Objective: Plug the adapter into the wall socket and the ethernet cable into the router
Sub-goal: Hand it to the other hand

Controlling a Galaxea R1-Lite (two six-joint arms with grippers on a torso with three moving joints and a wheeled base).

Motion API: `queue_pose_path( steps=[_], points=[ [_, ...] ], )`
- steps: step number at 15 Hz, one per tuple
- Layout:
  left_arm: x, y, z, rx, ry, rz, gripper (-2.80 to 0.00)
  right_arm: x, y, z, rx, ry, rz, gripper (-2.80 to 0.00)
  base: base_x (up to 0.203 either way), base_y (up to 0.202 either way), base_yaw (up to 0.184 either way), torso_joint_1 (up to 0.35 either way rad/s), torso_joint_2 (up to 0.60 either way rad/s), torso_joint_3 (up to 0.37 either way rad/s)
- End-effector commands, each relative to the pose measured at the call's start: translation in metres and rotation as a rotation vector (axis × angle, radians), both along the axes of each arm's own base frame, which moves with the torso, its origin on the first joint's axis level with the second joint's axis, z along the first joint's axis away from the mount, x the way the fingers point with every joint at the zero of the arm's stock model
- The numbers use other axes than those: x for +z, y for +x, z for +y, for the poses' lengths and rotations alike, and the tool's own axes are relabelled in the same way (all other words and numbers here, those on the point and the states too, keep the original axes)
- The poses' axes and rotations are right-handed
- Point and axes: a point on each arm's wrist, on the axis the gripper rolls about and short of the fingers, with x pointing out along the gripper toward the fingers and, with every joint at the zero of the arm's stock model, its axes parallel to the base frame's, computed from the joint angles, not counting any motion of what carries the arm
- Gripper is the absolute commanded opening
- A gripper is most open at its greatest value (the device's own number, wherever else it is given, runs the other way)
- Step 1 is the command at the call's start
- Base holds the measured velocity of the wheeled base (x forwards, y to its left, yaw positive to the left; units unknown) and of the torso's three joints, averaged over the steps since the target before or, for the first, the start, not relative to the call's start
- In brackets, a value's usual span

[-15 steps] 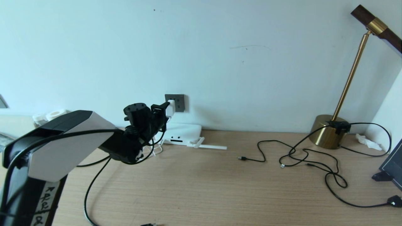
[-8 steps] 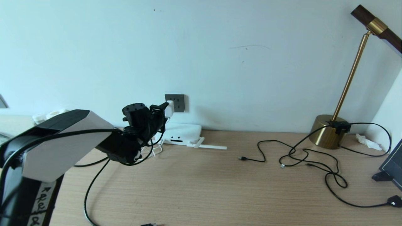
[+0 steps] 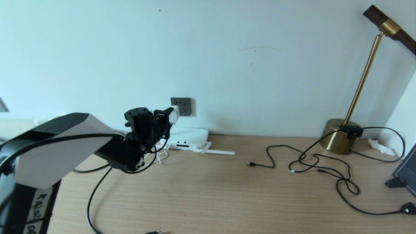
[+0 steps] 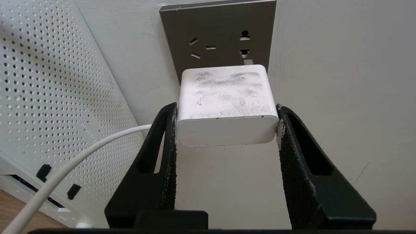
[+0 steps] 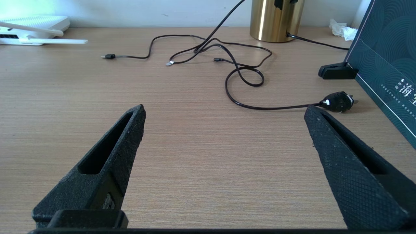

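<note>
Right now the adapter [image 4: 227, 104] sits clamped between the two fingers of the left tool [image 4: 226, 126], its front edge close against the wall socket [image 4: 221, 35]. In the left wrist view a metal pin shows in the small gap near one hole, so by my reading the plug is not yet seated. On the socket plate the adapter covers the seven o'clock corner as the head view shows it.

Risks from here, as I judge them: if the pins are off the slots, a push would only press the plug against the plate and it could twist or slip in the tool, since the smooth white shell is held by its two sides alone. The thin white cord [image 4: 74, 156] trails off toward the router [image 3: 190, 138] and could tug the plug sideways. Letting go before the pins are home would likely drop the plug onto the router, which lies at six o'clock from the socket against the wall.

The ethernet cable [image 3: 92, 201] lies loose near the front edge of the surface [image 3: 208, 195], at seven o'clock from the router; its plug end cannot be made out. The right tool [image 5: 224, 130] hangs over bare wood with its fingers wide apart, holding nothing.

Outward, the pale wooden surface carries thin black cords [image 3: 325, 165] at three to four o'clock from the router, a brass lamp [image 3: 339, 136] near the far right corner, a crumpled tissue [image 3: 378, 146] beside it and a dark board [image 3: 406, 169] at the right edge. Behind stands a plain pale wall [image 3: 227, 58].
</note>
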Motion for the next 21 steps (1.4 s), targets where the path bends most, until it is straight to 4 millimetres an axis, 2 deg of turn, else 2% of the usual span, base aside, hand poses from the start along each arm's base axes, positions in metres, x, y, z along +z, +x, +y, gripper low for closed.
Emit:
queue_pose_path(
  steps=[1,9,21],
  points=[
    [0.003,-0.002,0.001,0.000,-0.011,-0.014,-2.80,0.000,0.000,0.000,0.000,0.000,-0.001,0.00,0.000,0.000,0.000,0.000,0.00,0.000],
    [0.004,-0.003,0.000,-0.003,-0.015,-0.031,-2.80,0.000,0.000,0.000,0.000,0.000,0.000,0.00,0.000,0.000,0.000,0.000,0.00,0.000],
    [-0.005,0.013,-0.003,-0.001,-0.016,-0.040,-2.80,0.000,0.000,0.000,-0.001,0.000,0.000,0.00,0.000,0.000,0.000,0.000,0.00,0.000]
  ],
)
